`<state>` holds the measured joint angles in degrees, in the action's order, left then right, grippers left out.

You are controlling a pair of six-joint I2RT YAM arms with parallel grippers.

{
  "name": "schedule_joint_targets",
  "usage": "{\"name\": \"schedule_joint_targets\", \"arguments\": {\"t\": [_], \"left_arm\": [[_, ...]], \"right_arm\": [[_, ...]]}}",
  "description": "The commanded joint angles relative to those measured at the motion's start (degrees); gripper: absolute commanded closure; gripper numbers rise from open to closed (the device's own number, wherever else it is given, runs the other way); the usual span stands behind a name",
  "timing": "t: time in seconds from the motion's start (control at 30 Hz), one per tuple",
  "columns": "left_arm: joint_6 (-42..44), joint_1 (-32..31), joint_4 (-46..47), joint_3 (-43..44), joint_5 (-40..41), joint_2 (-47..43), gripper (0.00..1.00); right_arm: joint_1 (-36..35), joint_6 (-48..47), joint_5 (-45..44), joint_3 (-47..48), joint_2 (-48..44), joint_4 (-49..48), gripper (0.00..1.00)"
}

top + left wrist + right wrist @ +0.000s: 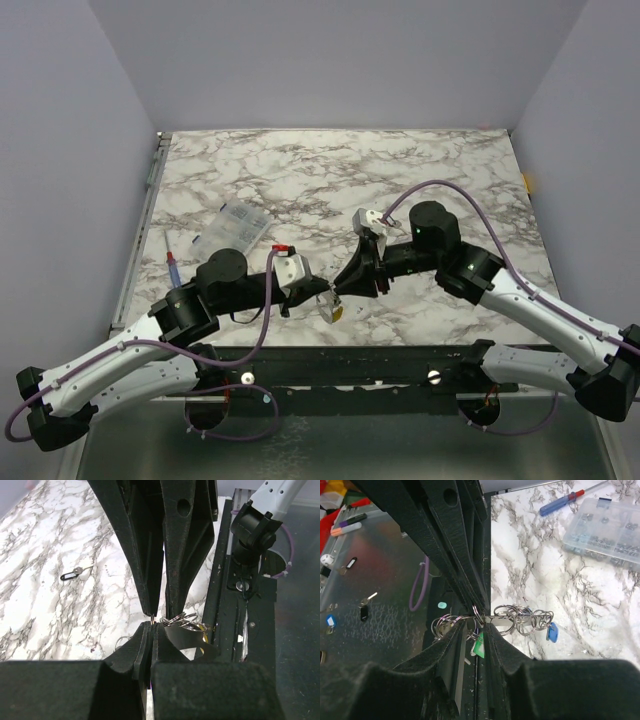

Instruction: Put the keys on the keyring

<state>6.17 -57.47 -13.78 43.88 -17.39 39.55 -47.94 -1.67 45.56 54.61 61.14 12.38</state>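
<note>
Keyring (520,617) clenched by left end effector (322,297), right end effector (340,290) still part open
Desk (300,170) 6 o'clock: blue key (551,631), green key (479,647) seemingly on; likely unfinished

Lab test cell: marble-patterned table (300,170) inside plain grey walls (340,60).

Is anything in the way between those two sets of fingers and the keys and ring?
Nothing visible. The left fingers and right fingers meet tip to tip, only the left pinching the keyring of metal loops; the green key and blue key hang right at it.
</note>
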Motion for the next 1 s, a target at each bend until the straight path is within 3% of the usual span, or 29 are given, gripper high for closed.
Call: {"name": "schedule_joint_targets", "arguments": {"t": [0.0, 0.5, 0.63, 0.77, 0.97], "left_arm": [[-1.01, 0.16, 3.39, 1.67, 1.2, -0.93, 1.0], [-1.67, 0.09, 5.57, 0.74, 0.14, -0.74, 1.0], [-2.32, 0.1, 7.17, 0.27, -0.43, 0.08, 1.0], [-2.48, 0.16, 7.95, 0.24, -2.57, 1.27, 1.0], [-2.48, 0.09, 7.98, -0.08, -3.33, 2.08, 1.0]], "right_arm": [[-0.31, 1.31, 1.82, -0.84, 0.52, -3.33, 0.7], [-0.4, 1.5, 1.89, -0.04, 2.66, -5.88, 0.73], [-0.42, 1.5, 1.73, -0.04, 2.66, -6.39, 0.8], [-0.48, 1.19, 0.84, -0.18, 3.16, -6.06, 0.99], [-0.66, -2.0, -0.52, -0.71, 2.55, -4.86, 0.99]]}}
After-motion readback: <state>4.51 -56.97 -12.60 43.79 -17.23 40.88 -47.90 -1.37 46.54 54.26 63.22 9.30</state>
